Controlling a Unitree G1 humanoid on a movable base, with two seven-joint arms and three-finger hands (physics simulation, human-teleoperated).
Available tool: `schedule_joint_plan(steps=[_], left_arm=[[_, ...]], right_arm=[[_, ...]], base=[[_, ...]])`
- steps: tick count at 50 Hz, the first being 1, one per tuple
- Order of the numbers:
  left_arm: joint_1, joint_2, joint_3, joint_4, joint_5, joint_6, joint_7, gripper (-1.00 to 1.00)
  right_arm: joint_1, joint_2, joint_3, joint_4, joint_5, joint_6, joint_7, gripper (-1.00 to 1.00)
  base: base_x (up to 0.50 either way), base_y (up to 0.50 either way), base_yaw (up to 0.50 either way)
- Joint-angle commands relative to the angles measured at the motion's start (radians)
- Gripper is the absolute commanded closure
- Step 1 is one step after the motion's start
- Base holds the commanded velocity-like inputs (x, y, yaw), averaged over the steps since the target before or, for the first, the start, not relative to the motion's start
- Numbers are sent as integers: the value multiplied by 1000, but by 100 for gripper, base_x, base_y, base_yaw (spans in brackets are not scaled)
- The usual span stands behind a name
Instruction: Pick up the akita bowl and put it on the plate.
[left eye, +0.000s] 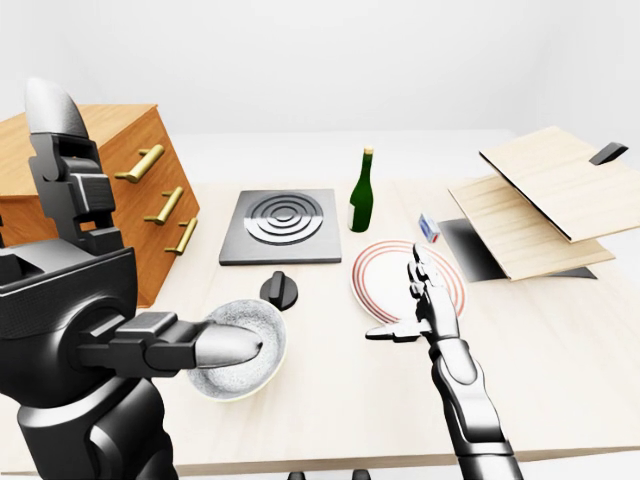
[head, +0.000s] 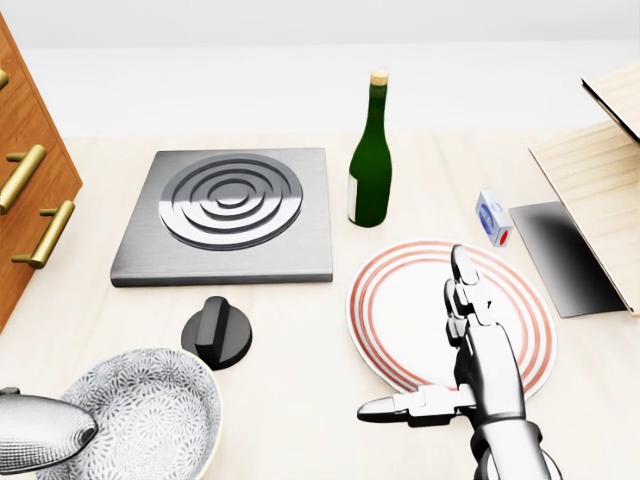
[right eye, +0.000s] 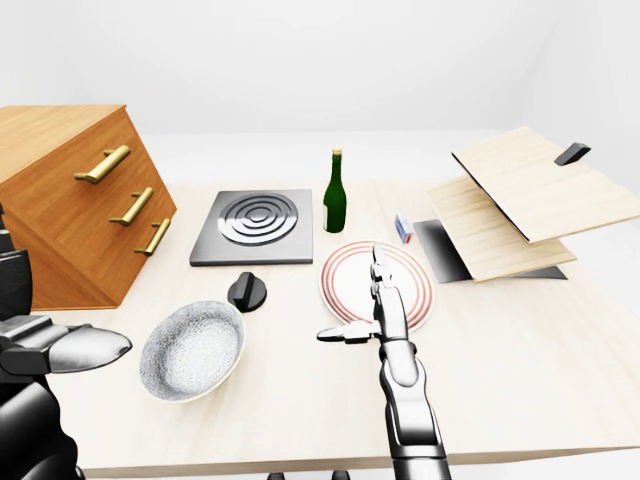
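Note:
The akita bowl (head: 140, 418), grey-white with a speckled inside, rests on the table at the lower left of the head view. My left hand (head: 40, 430) hovers at its left rim, fingers extended and open, nothing held. The plate (head: 400, 310), white with red rings, lies to the bowl's right. My right hand (head: 440, 370) stands open over the plate's lower part, fingers pointing up and thumb stretched left, holding nothing.
A black knob (head: 217, 333) sits between bowl and plate. A grey stove plate (head: 228, 215) and a green bottle (head: 371, 160) stand above them. A small blue-white carton (head: 493, 217), a wooden drawer cabinet (right eye: 70, 200) at left and stacked wooden boards (right eye: 520, 205) at right border the table.

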Motion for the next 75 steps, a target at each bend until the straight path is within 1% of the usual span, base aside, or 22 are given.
schedule_joint_plan(steps=[1, 15, 18, 19, 20, 21, 23, 24, 30, 35, 41, 46, 49, 54, 59, 61, 64, 71, 72, 73, 74, 75], left_arm=[[4, -1, -1, -9, 2, 0, -4, -100], [11, -3, -8, -2, 14, 0, -13, -100], [12, -4, -10, 0, 17, 0, -15, -100], [10, -4, -8, -2, 17, 0, -14, -100], [7, -5, -4, -5, 12, 0, -13, -100], [10, -4, -6, 1, 15, 0, -16, -100], [14, -5, -5, 2, 14, 0, -18, -100], [8, -6, 2, -6, 8, 0, -14, -100], [13, -3, -7, -8, 15, 0, -13, -100], [21, -4, -23, -9, 25, 0, -15, -100], [21, -6, -21, -4, 32, 0, -26, -100], [19, -9, -20, -10, 34, 0, -26, -100], [21, -8, -24, -3, 39, 0, -29, -100], [24, -18, -28, -6, 27, 0, -26, -100], [23, -15, -25, -4, 18, 0, -22, -100], [24, -14, -31, -7, 21, 0, -21, -100], [22, -15, -26, -12, 16, 0, -19, -100], [26, -16, -28, -13, 20, 0, -22, -100], [27, -16, -29, -15, 20, 0, -22, -100], [29, -16, -31, -5, 23, 0, -25, -100], [27, -15, -29, -12, 20, 0, -24, -100], [30, -14, -31, -7, 24, 0, -26, -100]], right_arm=[[13, 0, 2, -11, -8, 4, -1, -100], [4, 2, -12, 17, -2, -2, -19, -100], [10, 1, 3, 24, -4, 6, -6, -100], [16, 4, 6, 6, -4, 17, -8, -100], [12, 2, 7, 15, -10, 14, -8, -100], [12, 7, 2, 7, 15, 42, 1, -100], [6, 1, 1, 18, 8, 36, -2, -100], [14, 7, -2, -37, 23, 87, -5, -100], [2, 4, 9, -133, -6, 87, -13, -100], [-9, -18, 68, -202, -133, 87, 23, -100], [-116, -38, 17, -269, -184, 87, 110, -100], [-163, -42, 0, -264, -191, 87, 120, -100], [-166, -64, 23, -245, -256, 87, 141, -100], [-168, -109, 60, -214, -488, 87, 188, -100], [-226, -106, 27, -247, -609, 87, 297, -100], [-257, -135, 29, -239, -688, 87, 341, -100], [-253, -136, 23, -236, -759, 87, 386, -100], [-239, -144, 15, -203, -905, 87, 405, -100], [-241, -146, 12, -199, -915, 67, 404, -100], [-243, -144, 10, -208, -939, 63, 411, -100], [-248, -158, 12, -202, -972, 30, 408, -100], [-251, -162, 8, -204, -1005, 15, 405, -100]], base=[[50, 0, 0], [50, 0, 0], [17, 0, 0], [0, 0, 0], [0, 0, 0], [0, 0, 0], [0, 0, 0], [0, 0, 0], [0, 0, 0], [0, 0, 0], [0, 0, 0], [0, 0, 0], [0, 0, 0], [0, 0, 0], [0, 0, 0], [0, 0, 0], [0, 0, 0], [0, 0, 0], [0, 0, 0], [0, 0, 0], [0, 0, 0], [0, 0, 0]])
